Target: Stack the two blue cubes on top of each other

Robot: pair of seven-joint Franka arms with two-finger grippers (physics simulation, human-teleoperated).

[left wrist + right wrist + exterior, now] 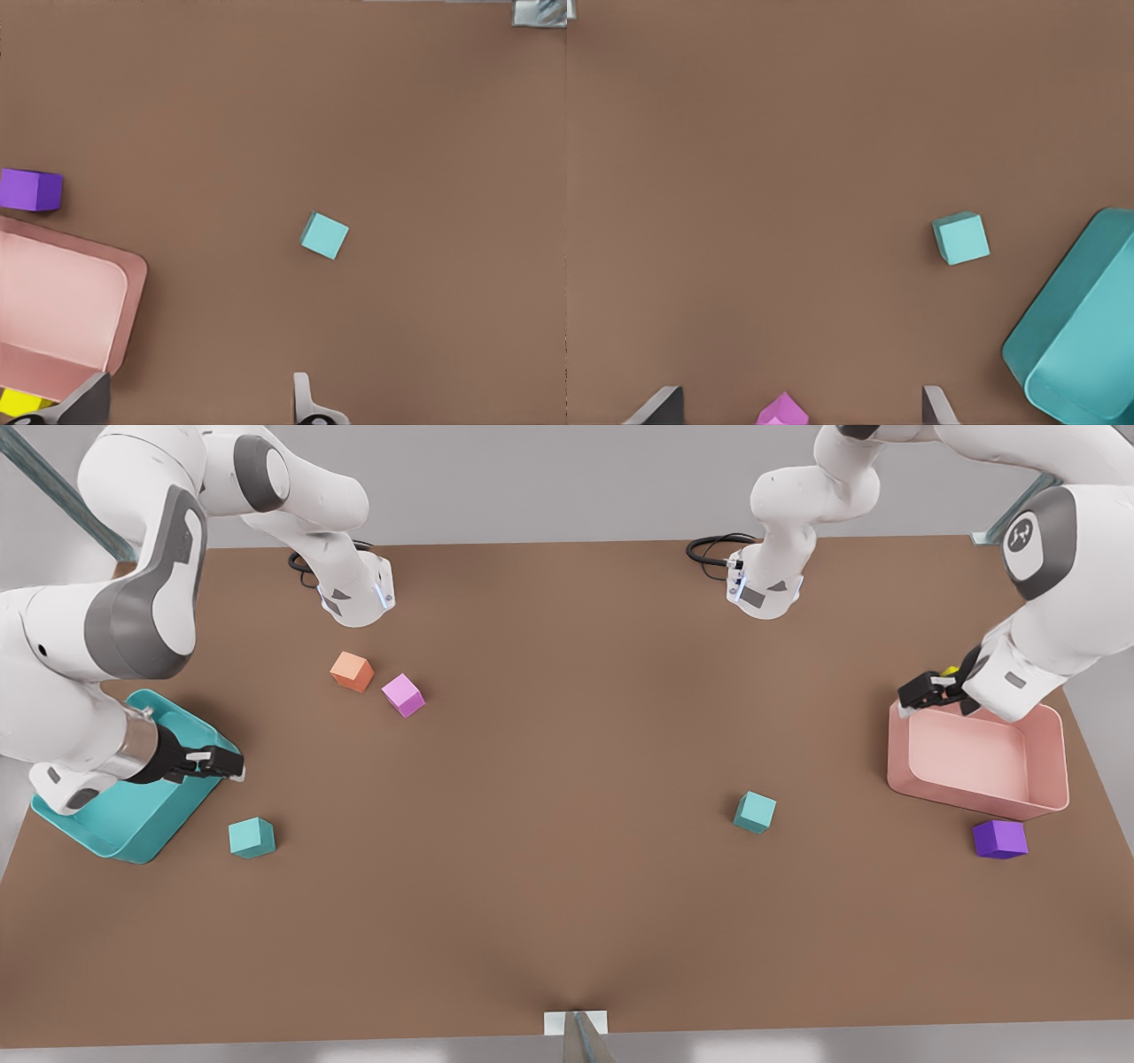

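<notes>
Above the table, left hand [921, 691] and right hand [221, 764], fingers seemingly apart, empty.

An orange cube [352, 670] and a pink cube [403, 694] sat close together. A purple cube [999, 839] lay just beside the pink tray [1045, 784]; a teal tray [133, 833] stood well apart.

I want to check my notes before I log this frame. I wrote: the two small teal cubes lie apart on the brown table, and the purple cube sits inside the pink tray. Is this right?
Not quite. The two small teal cubes do lie apart on the brown table, but the purple cube rests on the table beside the pink tray, not inside it. The front view shows this.
</notes>
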